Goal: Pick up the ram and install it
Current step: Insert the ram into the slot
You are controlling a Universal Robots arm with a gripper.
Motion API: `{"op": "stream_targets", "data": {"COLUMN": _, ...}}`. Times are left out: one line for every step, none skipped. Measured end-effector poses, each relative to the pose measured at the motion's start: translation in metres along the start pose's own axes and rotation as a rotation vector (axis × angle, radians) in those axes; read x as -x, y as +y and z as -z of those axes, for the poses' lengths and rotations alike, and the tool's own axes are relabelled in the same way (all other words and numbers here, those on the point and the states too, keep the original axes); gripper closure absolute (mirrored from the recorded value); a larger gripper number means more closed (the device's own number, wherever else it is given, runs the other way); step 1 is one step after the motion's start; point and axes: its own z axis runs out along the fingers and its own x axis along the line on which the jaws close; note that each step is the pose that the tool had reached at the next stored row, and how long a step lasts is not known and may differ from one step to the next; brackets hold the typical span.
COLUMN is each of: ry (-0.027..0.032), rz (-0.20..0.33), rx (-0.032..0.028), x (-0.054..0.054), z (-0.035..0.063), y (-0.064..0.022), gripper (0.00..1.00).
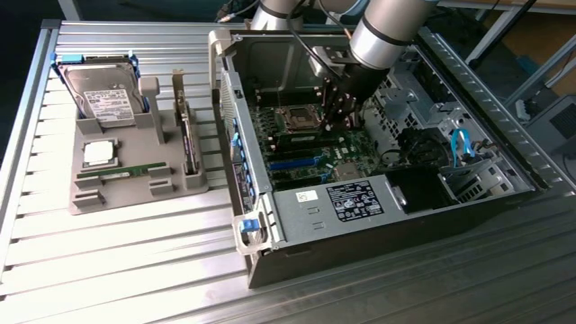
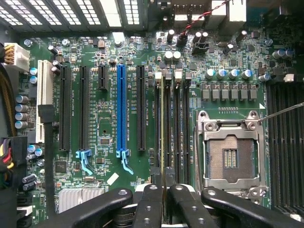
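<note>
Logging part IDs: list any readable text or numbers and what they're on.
None can be quoted.
Hard drive label: too small.
Black case label: too small.
White sticker beside it: too small.
Motherboard slot silkscreen: blurred.
The ram in the end effector: edge-on, no text visible.

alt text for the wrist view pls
The gripper clamps the ram, a thin stick seen edge-on, lined up with the memory slots of a green motherboard. An empty processor socket sits beside them, and long expansion slots lie on the other side.
</note>
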Motion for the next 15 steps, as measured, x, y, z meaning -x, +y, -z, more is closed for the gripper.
{"op": "stream_targets", "data": {"ry": 0.0, "rz": 0.0, "rx": -0.0001, "x": 0.0, "z": 0.0006, "y": 0.0001, "gripper": 0.87}}
{"op": "stream_targets", "data": {"ry": -0.0002, "rz": 0.0, "rx": -0.0005, "x": 0.0, "z": 0.0007, "y": 0.0001, "gripper": 0.87}}
{"op": "stream_targets", "data": {"ry": -0.0003, "rz": 0.0, "rx": -0.0028, "x": 0.0, "z": 0.0007, "y": 0.0002, "gripper": 0.87}}
{"op": "stream_targets", "data": {"ry": 0.0, "rz": 0.0, "rx": -0.0068, "x": 0.0, "z": 0.0008, "y": 0.0003, "gripper": 0.87}}
{"op": "stream_targets", "data": {"ry": -0.0001, "rz": 0.0, "rx": -0.0155, "x": 0.0, "z": 0.0008, "y": 0.0004, "gripper": 0.87}}
{"op": "stream_targets", "data": {"ry": -0.0001, "rz": 0.0, "rx": -0.023, "x": 0.0, "z": 0.0008, "y": 0.0005, "gripper": 0.87}}
{"op": "stream_targets", "data": {"ry": -0.0002, "rz": 0.0, "rx": -0.0251, "x": 0.0, "z": 0.0008, "y": 0.0005, "gripper": 0.87}}
{"op": "stream_targets", "data": {"ry": -0.0003, "rz": 0.0, "rx": -0.0259, "x": 0.0, "z": 0.0007, "y": 0.0005, "gripper": 0.87}}
{"op": "stream_targets", "data": {"ry": -0.0002, "rz": 0.0, "rx": -0.0269, "x": 0.0, "z": 0.0007, "y": 0.0009, "gripper": 0.87}}
{"op": "stream_targets", "data": {"ry": -0.0003, "rz": 0.0, "rx": -0.0284, "x": 0.0, "z": 0.0006, "y": 0.0015, "gripper": 0.87}}
{"op": "stream_targets", "data": {"ry": -0.0003, "rz": 0.0, "rx": -0.0299, "x": 0.0, "z": 0.0005, "y": 0.0022, "gripper": 0.87}}
{"op": "stream_targets", "data": {"ry": -0.0003, "rz": 0.0, "rx": -0.0325, "x": 0.0, "z": 0.0004, "y": 0.0031, "gripper": 0.87}}
{"op": "stream_targets", "data": {"ry": -0.0003, "rz": 0.0, "rx": -0.0335, "x": 0.0, "z": 0.0004, "y": 0.0035, "gripper": 0.87}}
{"op": "stream_targets", "data": {"ry": -0.0003, "rz": 0.001, "rx": -0.0342, "x": 0.0, "z": 0.0004, "y": 0.0038, "gripper": 0.87}}
{"op": "stream_targets", "data": {"ry": -0.0003, "rz": 0.0, "rx": -0.0348, "x": 0.0, "z": 0.0003, "y": 0.004, "gripper": 0.87}}
